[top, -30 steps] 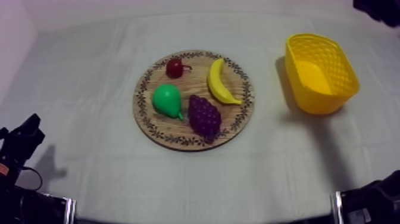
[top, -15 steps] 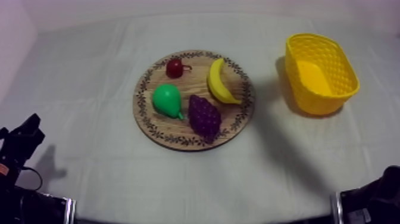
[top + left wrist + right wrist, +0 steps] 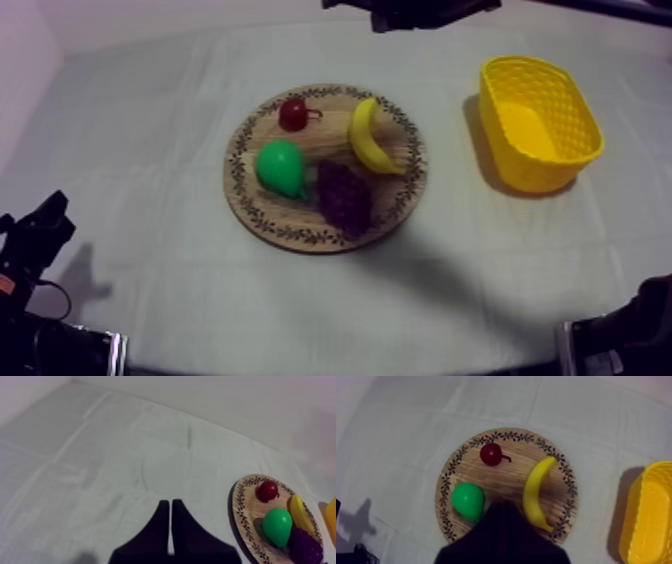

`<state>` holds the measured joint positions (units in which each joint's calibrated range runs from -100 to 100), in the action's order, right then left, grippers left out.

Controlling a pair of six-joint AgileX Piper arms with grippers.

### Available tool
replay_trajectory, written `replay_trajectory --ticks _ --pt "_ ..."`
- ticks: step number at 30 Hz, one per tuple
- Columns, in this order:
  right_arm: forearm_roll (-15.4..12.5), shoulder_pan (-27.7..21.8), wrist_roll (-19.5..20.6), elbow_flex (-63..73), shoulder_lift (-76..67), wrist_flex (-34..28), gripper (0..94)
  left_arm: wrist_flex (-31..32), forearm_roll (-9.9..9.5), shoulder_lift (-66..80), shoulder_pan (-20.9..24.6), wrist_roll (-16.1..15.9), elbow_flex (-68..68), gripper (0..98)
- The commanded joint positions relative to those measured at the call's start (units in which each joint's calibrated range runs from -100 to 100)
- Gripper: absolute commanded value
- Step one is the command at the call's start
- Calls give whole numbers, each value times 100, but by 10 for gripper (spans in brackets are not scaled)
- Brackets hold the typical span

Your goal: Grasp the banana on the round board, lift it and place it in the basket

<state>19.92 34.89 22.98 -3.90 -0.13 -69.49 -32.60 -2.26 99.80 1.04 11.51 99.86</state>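
Right gripper (image 3: 503, 510) pressed together over the wooden board (image 3: 508, 478), banana (image 3: 535, 493) just beside it!
We see the banana lying on the board's half nearest the yellow basket (image 3: 636, 526), its long axis running from the far rim toward the basket-side rim. We'd judge a move down toward the banana and an opening come next. Our left gripper (image 3: 170, 510), closed on nothing, sits by the tabletop's near left corner, well apart, so the right arm is nearer.

Matt grained wood: board (image 3: 262, 215). Smooth glossy plastic: banana (image 3: 368, 138), pear (image 3: 280, 168). Bumpy plastic: grapes (image 3: 345, 197). Lattice-textured plastic: basket (image 3: 572, 125). Matt creased fabric: cloth (image 3: 150, 130).
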Motion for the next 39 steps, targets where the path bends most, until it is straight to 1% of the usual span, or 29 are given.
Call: replay_trajectory --ticks 1,9,16,39 --pt "23 -3 31 162 247 -122 3 2 -1 3 1 -1 3 1" --pt "51 -19 160 534 963 -396 3 2 -1 3 1 -1 3 1" --pt "64 -106 255 749 1545 -501 3 2 -1 3 1 -1 3 1" --pt "159 -363 442 857 2748 -249 3 2 -1 3 1 -1 3 1"
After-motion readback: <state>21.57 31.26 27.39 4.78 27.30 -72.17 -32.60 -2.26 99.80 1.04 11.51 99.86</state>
